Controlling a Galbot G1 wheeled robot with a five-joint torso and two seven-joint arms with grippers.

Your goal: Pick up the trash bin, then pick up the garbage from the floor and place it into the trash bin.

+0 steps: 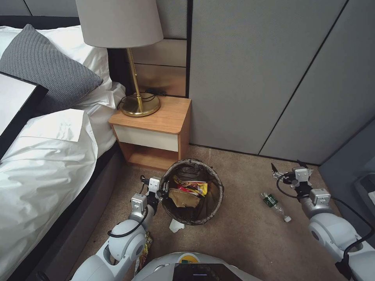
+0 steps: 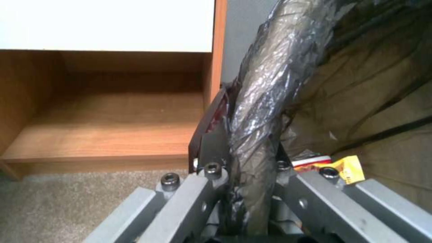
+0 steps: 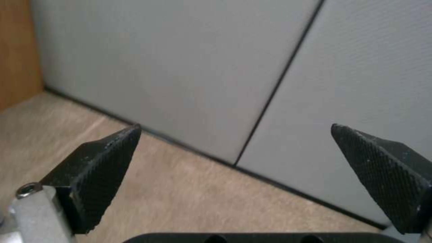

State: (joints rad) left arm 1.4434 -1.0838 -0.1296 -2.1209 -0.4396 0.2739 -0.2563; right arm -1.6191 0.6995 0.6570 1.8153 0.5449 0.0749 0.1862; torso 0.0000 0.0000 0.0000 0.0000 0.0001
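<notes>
The trash bin (image 1: 193, 191), round with a dark liner folded over its rim, is in front of the nightstand. Inside it lie a brown paper bag (image 1: 183, 199) and a yellow-red wrapper (image 1: 194, 187). My left gripper (image 1: 164, 190) is shut on the bin's left rim; the left wrist view shows the liner-wrapped rim (image 2: 256, 111) pinched between the fingers of the left gripper (image 2: 249, 158). On the floor (image 1: 242, 238) lie a green-labelled clear bottle (image 1: 273, 203), a white tissue (image 1: 176, 225) and a yellow wrapper (image 1: 146, 244). My right gripper (image 1: 288, 168) (image 3: 234, 135) hangs open, right of the bottle.
A wooden nightstand (image 1: 156, 121) with a brass lamp (image 1: 138, 103) stands just behind the bin; its open shelf (image 2: 103, 128) is close to my left hand. The bed (image 1: 47, 156) runs along the left. Grey wall panels (image 1: 254, 78) close the back and right.
</notes>
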